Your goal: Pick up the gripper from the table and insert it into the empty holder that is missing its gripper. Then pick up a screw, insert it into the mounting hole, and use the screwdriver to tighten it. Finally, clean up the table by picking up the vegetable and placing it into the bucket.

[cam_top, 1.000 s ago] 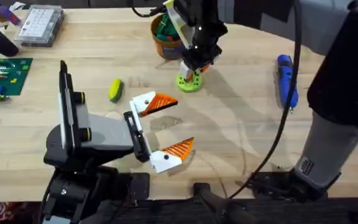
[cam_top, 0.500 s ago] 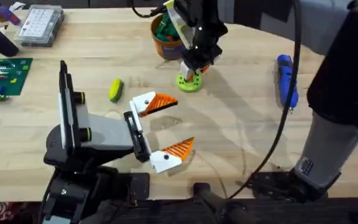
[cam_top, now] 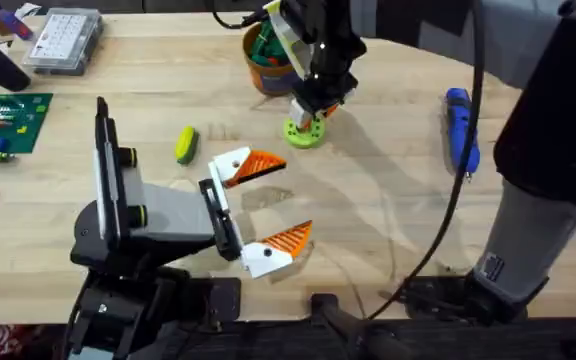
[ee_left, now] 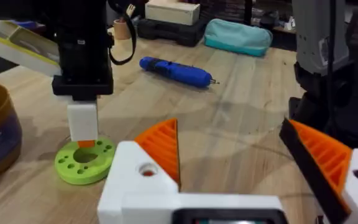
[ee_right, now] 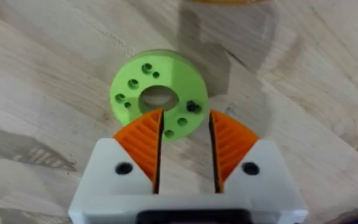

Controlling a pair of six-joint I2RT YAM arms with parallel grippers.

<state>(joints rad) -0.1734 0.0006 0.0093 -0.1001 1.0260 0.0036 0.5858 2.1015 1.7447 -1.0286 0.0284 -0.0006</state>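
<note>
The right gripper (ee_right: 185,146), narrowly parted and empty, hangs over the lime-green round plastic holder (ee_right: 157,93) at upper centre of the worktop (cam_top: 388,200); light, rigid, probably slick, best pinched across its rim.

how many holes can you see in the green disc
8: the holder shows one large centre hole plus seven small ones around its face in the right wrist view. The right gripper overlaps its near edge, so more may be hidden.
</note>
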